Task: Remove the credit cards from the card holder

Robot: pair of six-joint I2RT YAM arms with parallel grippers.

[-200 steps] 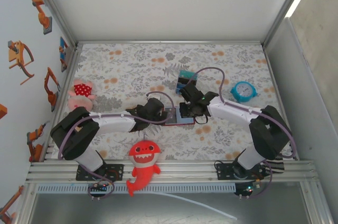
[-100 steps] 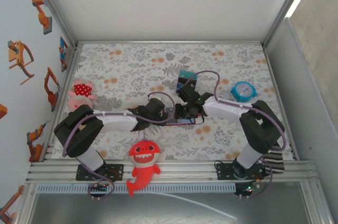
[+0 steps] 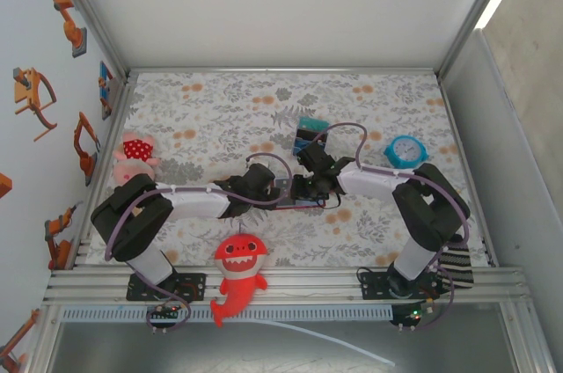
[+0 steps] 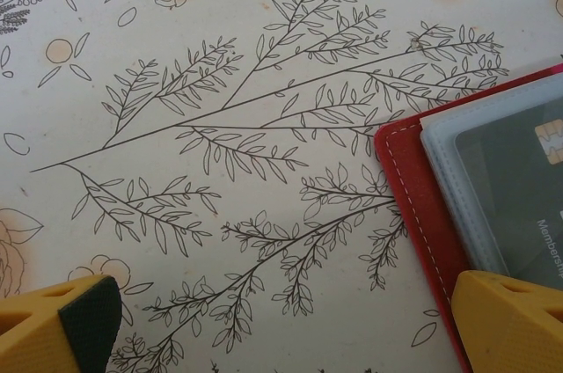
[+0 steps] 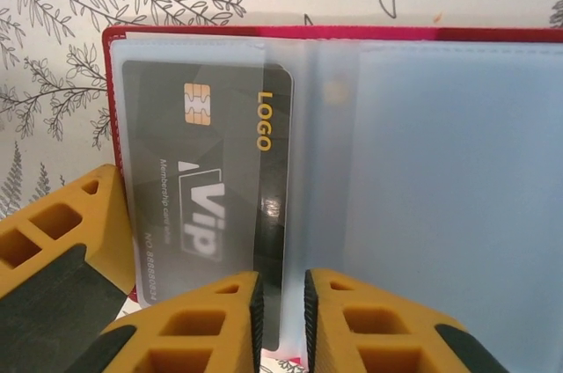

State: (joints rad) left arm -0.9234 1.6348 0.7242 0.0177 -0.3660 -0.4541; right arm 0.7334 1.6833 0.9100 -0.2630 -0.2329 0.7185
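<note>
Right jaws over credit card's edge.

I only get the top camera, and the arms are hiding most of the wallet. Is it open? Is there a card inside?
Observer: Yes. The right wrist camera shows the wallet lying open, with a dark card in a clear pocket.
Operator: Is the right arm grabbing the card?
Observer: The right gripper has its fingers nearly together over the card's edge. I can't tell if they pinch it.
Operator: What's the left arm doing?
Observer: The left gripper is wide open, with one finger over the wallet's red rim.
</note>
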